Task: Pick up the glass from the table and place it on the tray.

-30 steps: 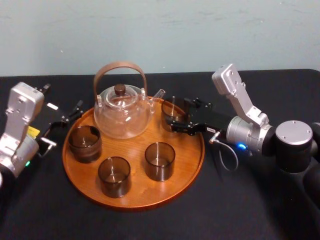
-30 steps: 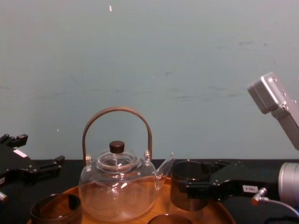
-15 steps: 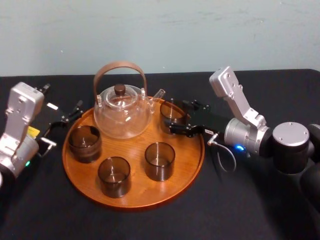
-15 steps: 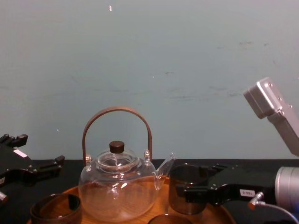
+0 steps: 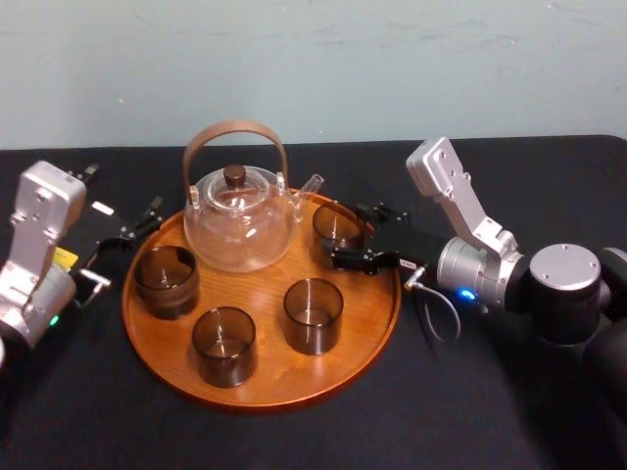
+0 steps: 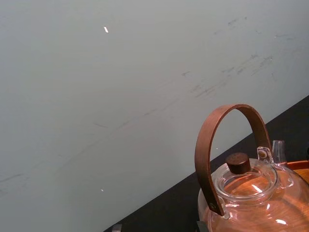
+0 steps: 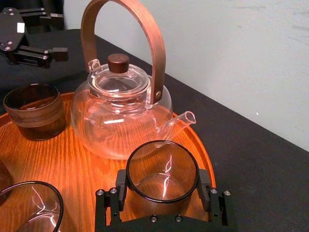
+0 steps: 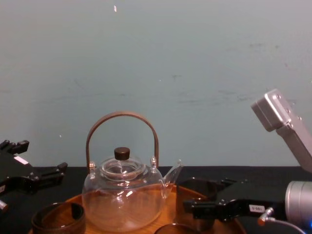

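the right pincer is clasping the glass, pads pressing both sides, at the back right of the tray, beside the teapot spout. releasing well is probably calling for settling it first, opening evenly, then backing straight out. the glass is standing upright, mouth facing up, long axis vertical; whether its base is resting on the wood i cannot tell. the left pincer is idling open beside the tray.

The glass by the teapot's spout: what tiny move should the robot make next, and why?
Probably open the right tool and let go: its fingers clasp the glass on both sides, and the glass seems set on the tray beside the teapot. The left tool idles beside the tray.
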`<state>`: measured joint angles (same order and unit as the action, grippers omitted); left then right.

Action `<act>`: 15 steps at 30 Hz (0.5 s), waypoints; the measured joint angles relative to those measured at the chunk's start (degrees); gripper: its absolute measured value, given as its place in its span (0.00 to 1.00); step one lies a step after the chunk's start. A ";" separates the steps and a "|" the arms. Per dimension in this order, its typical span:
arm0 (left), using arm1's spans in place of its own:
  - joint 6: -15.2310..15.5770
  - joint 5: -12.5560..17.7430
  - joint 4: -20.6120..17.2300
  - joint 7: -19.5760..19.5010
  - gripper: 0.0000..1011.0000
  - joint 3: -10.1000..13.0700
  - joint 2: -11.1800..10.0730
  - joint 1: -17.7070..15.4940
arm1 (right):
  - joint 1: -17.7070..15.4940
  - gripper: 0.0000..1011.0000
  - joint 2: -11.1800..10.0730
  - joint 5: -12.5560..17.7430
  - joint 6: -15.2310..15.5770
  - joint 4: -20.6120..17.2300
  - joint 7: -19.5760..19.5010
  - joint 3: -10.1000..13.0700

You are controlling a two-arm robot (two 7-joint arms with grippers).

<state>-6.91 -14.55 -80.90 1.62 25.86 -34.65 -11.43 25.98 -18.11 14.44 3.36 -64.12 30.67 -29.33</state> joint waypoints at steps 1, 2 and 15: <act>0.00 0.00 0.00 0.00 0.99 0.00 0.00 0.00 | 0.00 0.88 0.03 -0.01 0.00 0.07 0.00 0.00; 0.00 0.00 0.00 0.00 0.99 0.00 0.00 0.00 | 0.00 0.88 0.07 -0.02 0.00 0.16 -0.01 0.00; 0.00 0.00 0.00 0.00 0.99 0.00 0.00 0.00 | -0.09 0.88 0.30 -0.58 0.06 0.61 -0.55 -0.07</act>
<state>-6.91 -14.55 -80.90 1.62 25.86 -34.65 -11.43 25.89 -17.81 13.86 3.42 -63.50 30.12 -29.40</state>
